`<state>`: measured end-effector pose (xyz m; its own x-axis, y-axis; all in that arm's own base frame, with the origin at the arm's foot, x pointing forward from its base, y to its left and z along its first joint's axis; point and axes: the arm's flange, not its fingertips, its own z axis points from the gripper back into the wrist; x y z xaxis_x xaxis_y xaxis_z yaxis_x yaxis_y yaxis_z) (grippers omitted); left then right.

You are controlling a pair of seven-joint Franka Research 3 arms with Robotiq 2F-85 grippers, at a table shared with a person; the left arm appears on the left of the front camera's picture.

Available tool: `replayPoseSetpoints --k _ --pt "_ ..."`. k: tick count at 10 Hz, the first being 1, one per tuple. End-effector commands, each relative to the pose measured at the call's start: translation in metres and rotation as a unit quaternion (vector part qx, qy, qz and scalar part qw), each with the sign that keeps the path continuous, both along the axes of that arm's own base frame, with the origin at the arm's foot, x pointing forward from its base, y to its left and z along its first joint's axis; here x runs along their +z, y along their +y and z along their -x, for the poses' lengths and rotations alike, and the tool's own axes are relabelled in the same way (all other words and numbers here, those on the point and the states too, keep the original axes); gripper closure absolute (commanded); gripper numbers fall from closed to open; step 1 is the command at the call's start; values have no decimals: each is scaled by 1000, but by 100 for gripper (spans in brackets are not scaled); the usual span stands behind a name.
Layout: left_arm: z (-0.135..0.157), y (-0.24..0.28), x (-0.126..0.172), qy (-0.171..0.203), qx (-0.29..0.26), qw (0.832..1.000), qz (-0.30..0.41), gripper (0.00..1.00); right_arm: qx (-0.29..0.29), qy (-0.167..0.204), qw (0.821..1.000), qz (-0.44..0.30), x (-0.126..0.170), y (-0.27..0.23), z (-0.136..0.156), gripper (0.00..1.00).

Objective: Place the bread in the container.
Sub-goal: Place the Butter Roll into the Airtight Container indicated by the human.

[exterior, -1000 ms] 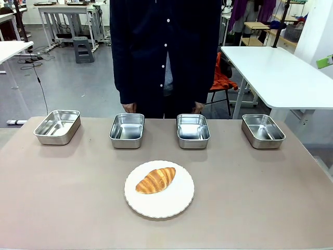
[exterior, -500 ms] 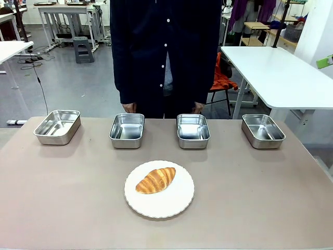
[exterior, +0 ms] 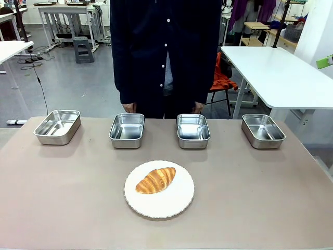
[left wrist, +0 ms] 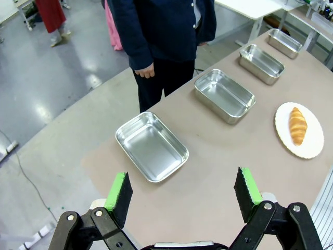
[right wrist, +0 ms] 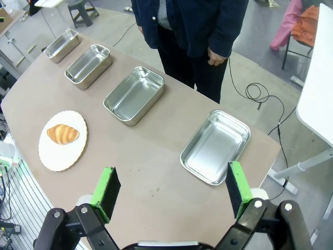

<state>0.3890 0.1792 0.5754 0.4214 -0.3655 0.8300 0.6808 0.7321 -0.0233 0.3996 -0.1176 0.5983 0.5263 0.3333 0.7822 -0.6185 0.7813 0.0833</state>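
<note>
Croissant (exterior: 155,180): on scalloped plate (exterior: 167,201), long axis diagonal, near-left to far-right.
Steel trays (exterior: 126,141): four, rowed beyond plate.
Left gripper (left wrist: 182,179): fingers apart.
Right gripper (right wrist: 171,174): fingers apart.

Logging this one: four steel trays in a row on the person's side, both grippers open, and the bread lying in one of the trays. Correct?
Not quite. The bread lies on the white plate, not in a tray, as the front view shows. The rest of the statement is right.
</note>
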Motion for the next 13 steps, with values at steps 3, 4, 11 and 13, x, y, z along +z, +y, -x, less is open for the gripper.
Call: replayPoseSetpoints --k 3,4,11,13 --pt "0 0 0 0 0 1000 0 0 3 -3 1000 -6 0 1 0 0" --pt "0 0 0 0 0 1000 0 0 3 -3 1000 -6 0 1 0 0" --pt "0 0 0 0 0 1000 0 0 3 -3 1000 -6 0 1 0 0" --pt "0 0 0 0 0 1000 0 0 3 -3 1000 -6 0 1 0 0"
